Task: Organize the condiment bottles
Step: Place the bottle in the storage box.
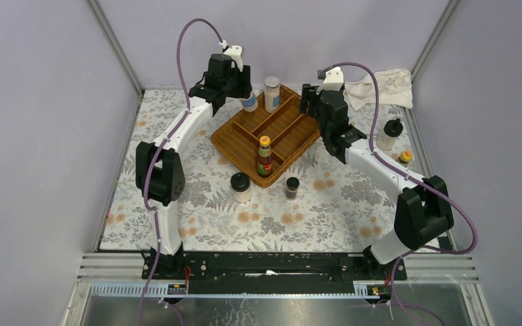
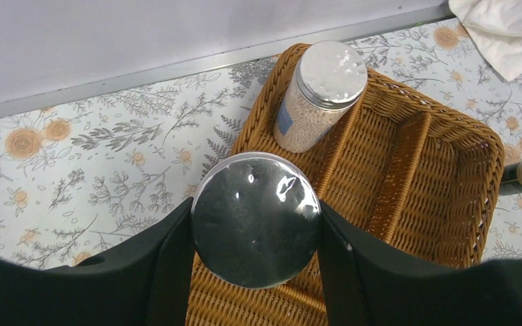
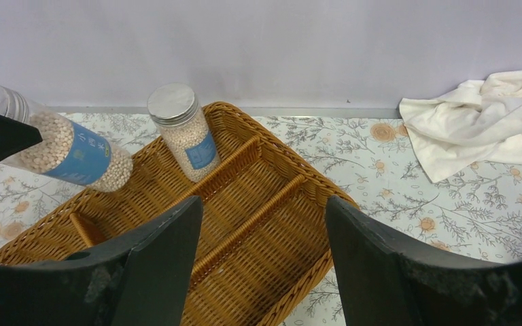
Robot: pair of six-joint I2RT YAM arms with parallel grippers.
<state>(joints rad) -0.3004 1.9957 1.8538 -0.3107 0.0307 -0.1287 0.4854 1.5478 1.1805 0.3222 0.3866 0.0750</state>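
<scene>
My left pincer [image 2: 255, 234] grips the tilted shaker [image 3: 75, 155] over the wicker tray's [image 2: 479, 139] edge, the standing shaker [image 2: 316, 102] near at one o'clock.

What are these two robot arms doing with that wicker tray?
The left gripper grips a blue-labelled white shaker, tilted over the far left edge of the wicker tray, beside a matching shaker standing inside. The right gripper hovers open and empty over the tray. One red-labelled sauce bottle stands in the tray. Two black-lidded jars wait on the table in front.
</scene>
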